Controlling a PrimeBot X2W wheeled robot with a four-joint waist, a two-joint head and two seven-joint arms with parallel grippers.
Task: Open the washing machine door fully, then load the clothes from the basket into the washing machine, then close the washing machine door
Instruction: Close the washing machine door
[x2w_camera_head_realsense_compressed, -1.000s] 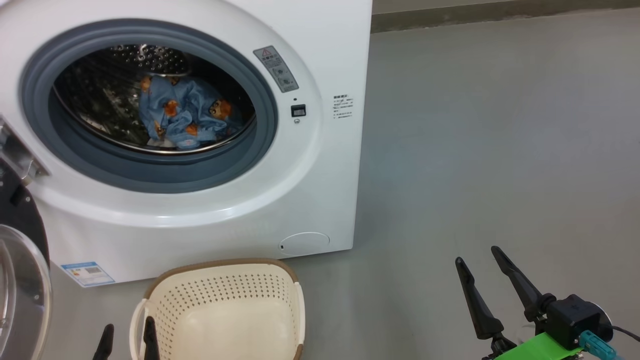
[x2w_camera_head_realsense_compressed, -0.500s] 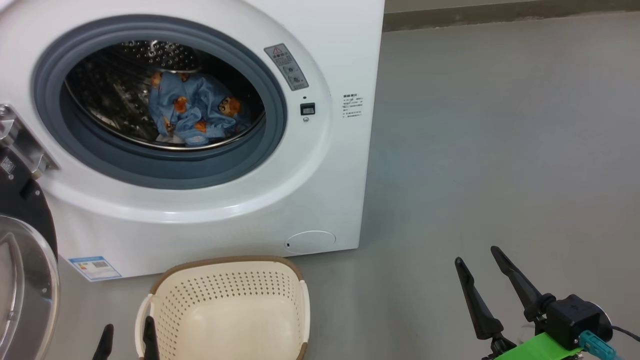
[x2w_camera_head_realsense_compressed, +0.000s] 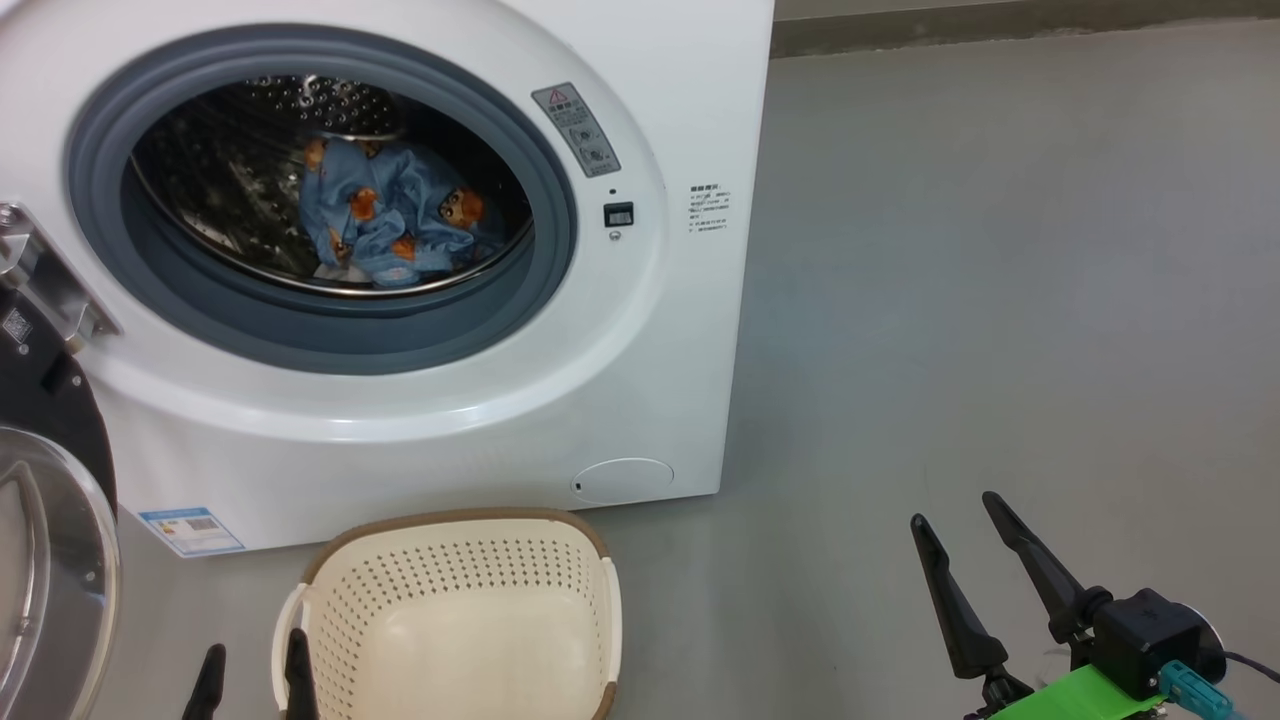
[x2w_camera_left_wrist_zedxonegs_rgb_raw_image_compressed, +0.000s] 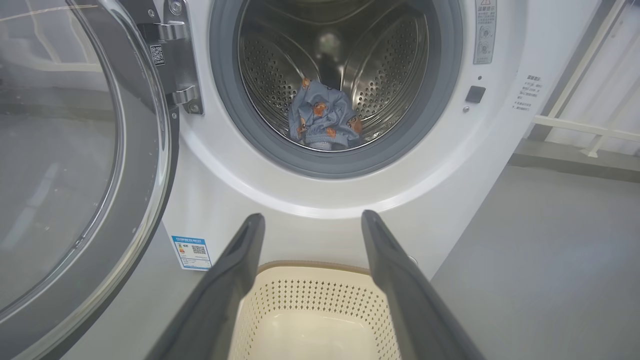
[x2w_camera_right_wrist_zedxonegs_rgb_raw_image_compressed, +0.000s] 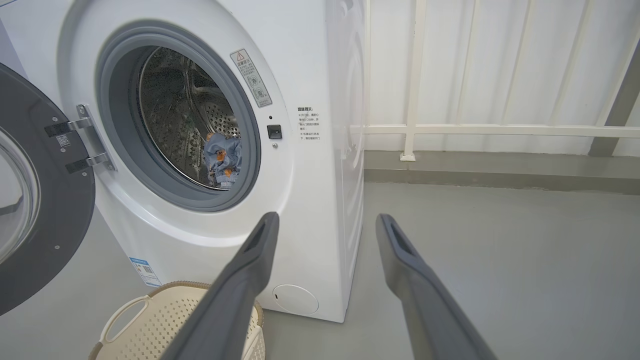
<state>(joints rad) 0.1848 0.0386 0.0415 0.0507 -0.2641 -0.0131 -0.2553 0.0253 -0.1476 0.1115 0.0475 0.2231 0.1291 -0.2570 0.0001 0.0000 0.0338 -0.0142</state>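
Washing machine door (x2w_camera_left_wrist_zedxonegs_rgb_raw_image_compressed: 75, 165) swung lhs (clothes (x2w_camera_left_wrist_zedxonegs_rgb_raw_image_compressed: 322, 117) in drum (x2w_camera_left_wrist_zedxonegs_rgb_raw_image_compressed: 390, 65)); floor (x2w_camera_left_wrist_zedxonegs_rgb_raw_image_compressed: 540, 260) rt.

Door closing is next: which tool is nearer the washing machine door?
Left. The left tool hangs by the left handle of the basket, just beside the open washing machine door. The right tool is far off over the floor, past the right side of the washing machine.

The big white front-loading washing machine (x2w_camera_head_realsense_compressed: 640, 330) stands on the grey floor (x2w_camera_head_realsense_compressed: 1000, 300), its round black-rimmed glass door (x2w_camera_head_realsense_compressed: 50, 560) hanging at its left. The light-blue printed clothes (x2w_camera_head_realsense_compressed: 385, 220) lie inside the steel perforated drum (x2w_camera_head_realsense_compressed: 230, 200). The cream perforated plastic basket (x2w_camera_head_realsense_compressed: 450, 525) sits just before the machine, below the opening. The left gripper (x2w_camera_head_realsense_compressed: 255, 645) is at the basket's left edge, and the right gripper (x2w_camera_head_realsense_compressed: 953, 508) is well to its right.
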